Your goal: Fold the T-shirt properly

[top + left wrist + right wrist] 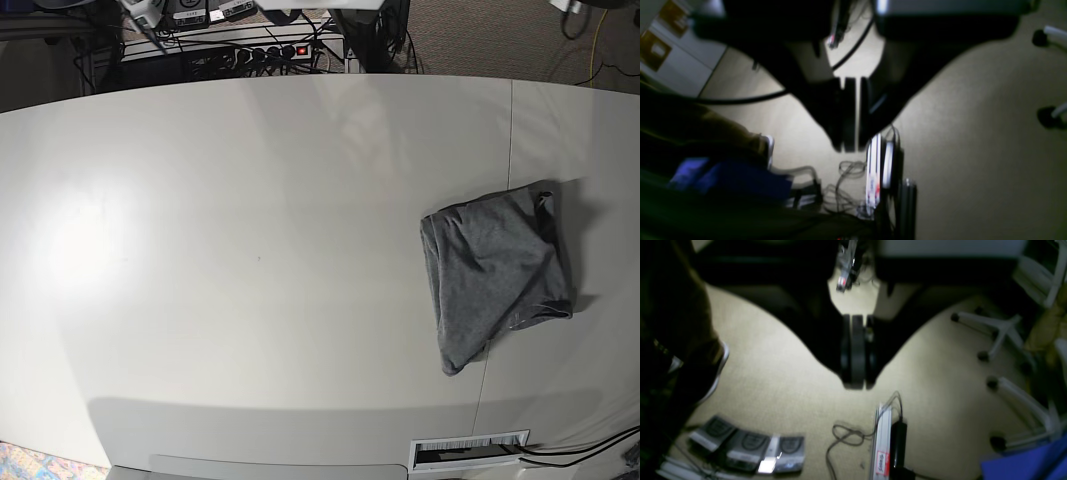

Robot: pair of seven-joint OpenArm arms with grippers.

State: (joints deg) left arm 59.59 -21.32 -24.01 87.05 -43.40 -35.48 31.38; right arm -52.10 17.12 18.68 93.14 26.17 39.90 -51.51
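On the left wrist camera I see the left pincer (850,146) dark and blurred, its jaws pressed nearly together with only a thin bright slit between them and nothing pinched; below it lies beige carpet floor (973,150) with a tangle of thin cables (848,168). Through the right wrist camera I see the right pincer (857,385) pressed fully together, empty, above the same carpet, with a row of grey foot pedals (750,446) and a white chair base (1000,328) nearby. From the base camera, only bits of both arms show at the top edge; the heather-grey short-sleeved cotton T-shirt (495,275) lies folded into a compact, slightly wrinkled bundle on the white desk (250,250), toward the right side of that view.
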